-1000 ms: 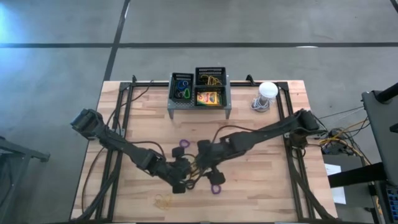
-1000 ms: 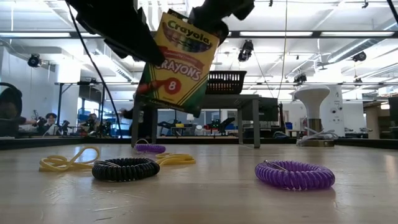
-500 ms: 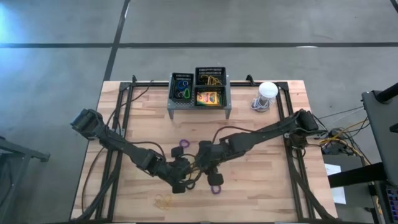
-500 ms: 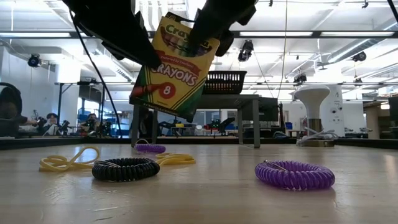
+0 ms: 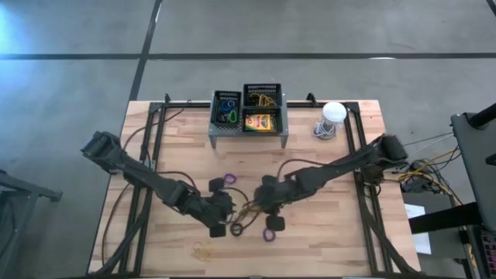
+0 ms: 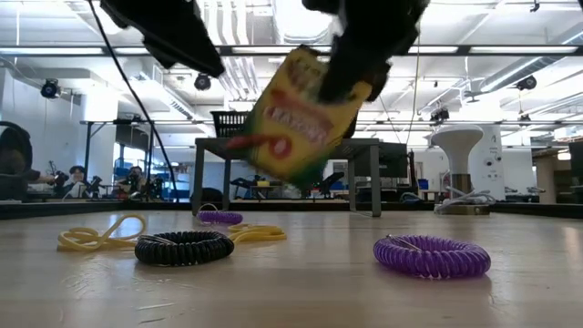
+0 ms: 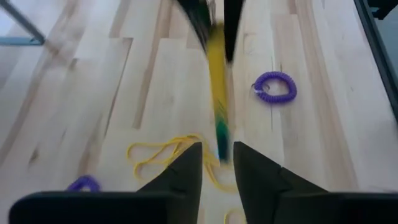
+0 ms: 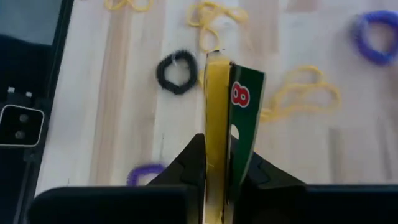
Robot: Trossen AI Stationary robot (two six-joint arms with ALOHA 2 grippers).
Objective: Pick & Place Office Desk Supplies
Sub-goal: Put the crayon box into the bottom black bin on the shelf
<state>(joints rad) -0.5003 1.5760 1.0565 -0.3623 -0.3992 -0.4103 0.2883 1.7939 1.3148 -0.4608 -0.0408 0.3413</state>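
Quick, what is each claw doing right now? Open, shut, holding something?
Left gripper: open, holding nothing; the crayon box is out beyond its fingers.
Right gripper: shut on the crayon box, held above the table.

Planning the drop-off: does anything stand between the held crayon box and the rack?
Nothing visible does. The right end effector holds the crayon box above the table; only a low purple loop band lies on the bare wood toward the rack.

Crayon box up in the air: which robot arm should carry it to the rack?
Right. The right gripper is clamped on the crayon box; the left gripper has its fingers apart, off the box.
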